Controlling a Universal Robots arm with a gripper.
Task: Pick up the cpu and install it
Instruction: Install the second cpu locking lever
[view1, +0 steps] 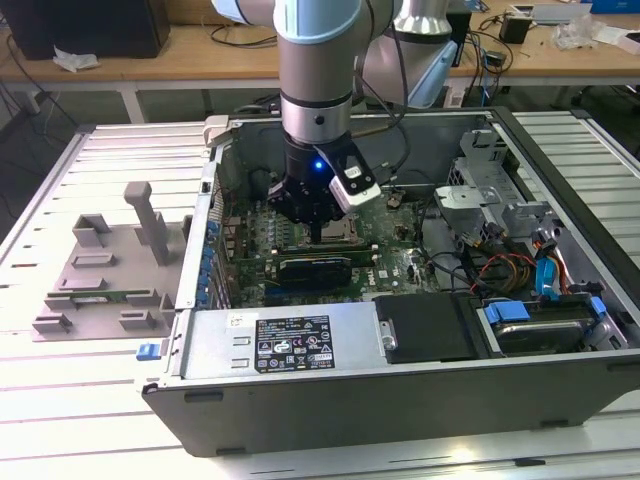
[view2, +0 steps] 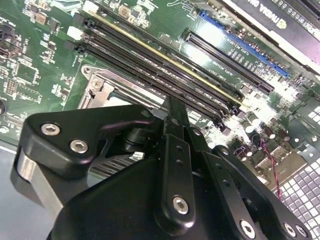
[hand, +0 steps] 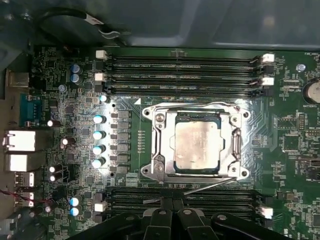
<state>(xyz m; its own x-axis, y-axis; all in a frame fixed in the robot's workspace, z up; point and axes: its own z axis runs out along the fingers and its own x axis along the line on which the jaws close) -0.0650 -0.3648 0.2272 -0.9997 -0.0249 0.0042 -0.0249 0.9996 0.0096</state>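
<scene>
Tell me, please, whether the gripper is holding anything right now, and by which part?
Nothing is held: the pale silver-grey square cpu lies in its metal-framed socket, apart from the black gripper.

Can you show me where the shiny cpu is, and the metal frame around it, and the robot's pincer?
cpu (hand: 196, 146): first wrist view, middle of its silver top.
metal frame (hand: 160, 145): first wrist view, its side bar.
pincer (view1: 318, 232): exterior view, the black fingertips above the motherboard.

cpu (hand: 196, 144) top open above, socket frame (hand: 159, 145) and memory slots (hand: 182, 65) hemming it
</scene>
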